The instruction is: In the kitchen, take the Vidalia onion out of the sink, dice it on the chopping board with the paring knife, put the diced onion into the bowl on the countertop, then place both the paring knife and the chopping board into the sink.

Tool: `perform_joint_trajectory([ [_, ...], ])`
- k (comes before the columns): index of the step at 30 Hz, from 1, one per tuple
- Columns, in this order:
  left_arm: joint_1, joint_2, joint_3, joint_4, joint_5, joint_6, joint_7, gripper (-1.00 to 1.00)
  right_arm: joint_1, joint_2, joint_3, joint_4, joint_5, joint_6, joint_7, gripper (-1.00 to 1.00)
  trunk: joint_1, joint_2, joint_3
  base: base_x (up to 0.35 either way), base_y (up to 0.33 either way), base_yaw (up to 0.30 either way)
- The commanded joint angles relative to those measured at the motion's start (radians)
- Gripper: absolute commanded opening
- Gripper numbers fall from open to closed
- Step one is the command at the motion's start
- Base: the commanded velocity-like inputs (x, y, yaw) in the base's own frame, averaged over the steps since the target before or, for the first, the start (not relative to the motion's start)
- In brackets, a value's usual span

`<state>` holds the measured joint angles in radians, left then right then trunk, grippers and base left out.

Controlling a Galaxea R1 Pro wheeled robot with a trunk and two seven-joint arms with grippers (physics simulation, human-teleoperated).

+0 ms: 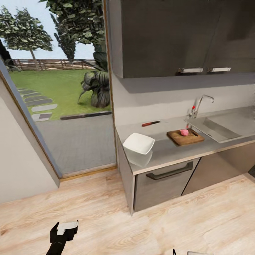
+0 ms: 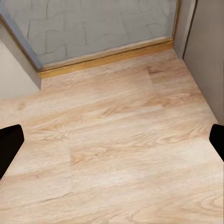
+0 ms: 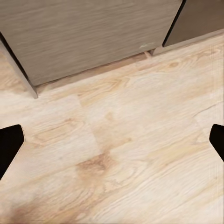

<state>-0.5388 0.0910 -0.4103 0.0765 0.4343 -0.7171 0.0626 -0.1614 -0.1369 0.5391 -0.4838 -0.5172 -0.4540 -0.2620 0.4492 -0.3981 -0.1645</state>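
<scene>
Head view: the countertop (image 1: 166,150) runs across the right half of the frame above grey cabinet fronts. The onion (image 1: 184,132) sits whole on the chopping board (image 1: 185,137), right of centre, and the board lies flat just left of the sink (image 1: 221,127). The tap (image 1: 199,105) stands at the sink's back left corner. The knife (image 1: 151,123) lies on the counter behind and to the left of the board, apart from it. The bowl (image 1: 139,143) rests at the counter's left front corner, well clear of the board. At the lower left of the frame the left gripper (image 1: 63,232) hangs low over the wooden floor (image 1: 106,212).

Left wrist view: the two dark fingertips (image 2: 9,148) stand spread wide at the frame's sides, nothing between them, over floor near a glass door's sill (image 2: 105,58).

Right wrist view: the right gripper (image 3: 112,142) has its fingers spread wide too, empty, above floor in front of a cabinet front (image 3: 88,35).
</scene>
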Motion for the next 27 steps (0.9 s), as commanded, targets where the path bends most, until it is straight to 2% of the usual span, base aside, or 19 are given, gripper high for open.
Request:
perform_joint_trajectory([
  [1,-0.001,0.0,-0.008,0.002,-0.001,-0.004,0.007,1.0,-0.001,-0.001,0.009,-0.001,-0.006,-0.003,-0.008,1.0,0.001,-0.002,0.0,0.088,0.331,-0.115],
  [10,-0.001,-0.001,-0.009,0.002,-0.001,-0.004,0.005,1.0,-0.001,-0.001,0.009,-0.001,-0.006,-0.013,-0.008,1.0,0.001,-0.002,0.014,0.16,0.308,-0.115],
  [27,-0.001,-0.002,-0.009,0.003,-0.001,-0.004,0.005,1.0,-0.001,-0.001,0.009,0.001,-0.006,-0.031,-0.008,1.0,0.001,-0.002,0.041,0.234,0.244,-0.116],
])
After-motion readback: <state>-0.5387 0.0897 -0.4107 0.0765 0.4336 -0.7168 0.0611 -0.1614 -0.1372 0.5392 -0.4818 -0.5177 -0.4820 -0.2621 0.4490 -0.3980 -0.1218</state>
